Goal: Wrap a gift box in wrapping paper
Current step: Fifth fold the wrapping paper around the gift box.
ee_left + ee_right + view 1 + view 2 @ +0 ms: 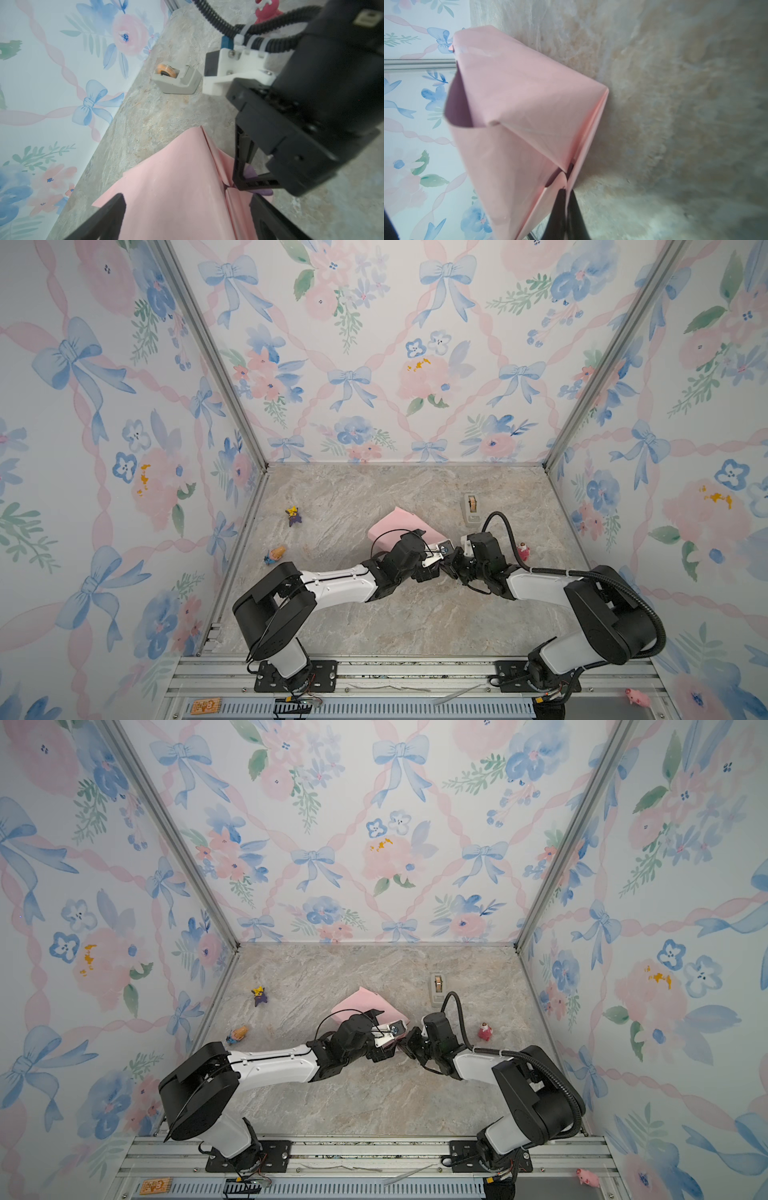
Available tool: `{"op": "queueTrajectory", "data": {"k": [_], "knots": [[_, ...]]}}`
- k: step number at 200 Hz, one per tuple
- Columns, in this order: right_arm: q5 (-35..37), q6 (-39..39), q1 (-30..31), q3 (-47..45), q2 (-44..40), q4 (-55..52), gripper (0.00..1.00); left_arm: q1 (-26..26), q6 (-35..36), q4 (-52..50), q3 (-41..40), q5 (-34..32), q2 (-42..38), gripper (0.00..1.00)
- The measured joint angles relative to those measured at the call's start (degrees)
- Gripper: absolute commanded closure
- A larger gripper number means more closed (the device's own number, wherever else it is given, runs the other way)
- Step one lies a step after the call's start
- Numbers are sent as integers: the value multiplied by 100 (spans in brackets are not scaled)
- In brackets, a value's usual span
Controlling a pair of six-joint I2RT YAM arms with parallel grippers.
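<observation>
The wrapping paper (pixel 390 526) (pixel 360 1002) lies mid-table, pale pink side out, folded into a boxy parcel. The gift box is hidden. My left gripper (pixel 187 200) (pixel 435 561) is open, one finger on each side of the parcel's pink top (pixel 176 176), apart from it. My right gripper (pixel 564 192) (pixel 451 563) is shut on a folded pink flap at the parcel's end. In the left wrist view its fingers (pixel 239 166) pinch that flap, and a bit of the lilac side (pixel 250 172) shows there. The right wrist view shows the creased parcel (pixel 519 104) with a dark opening at its far end.
A grey tape dispenser (pixel 471 508) (pixel 176 80) stands behind the right arm. Small toys sit around: a purple-yellow figure (pixel 294 515), an orange-blue one (pixel 275 554), a red one (pixel 523 551), and a pink pig (pixel 638 697) on the front rail. Floral walls enclose three sides.
</observation>
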Motion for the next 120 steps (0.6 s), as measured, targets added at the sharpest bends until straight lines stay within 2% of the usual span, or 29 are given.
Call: {"op": "queueTrajectory", "data": {"k": [42,120], "knots": [[-46,26,-2,11,0,-66,93,-28,721,144,-435,282,-2,2],[-223,267,-61,11,0,63,94,-195,844,498,-470,44,234,2]]}}
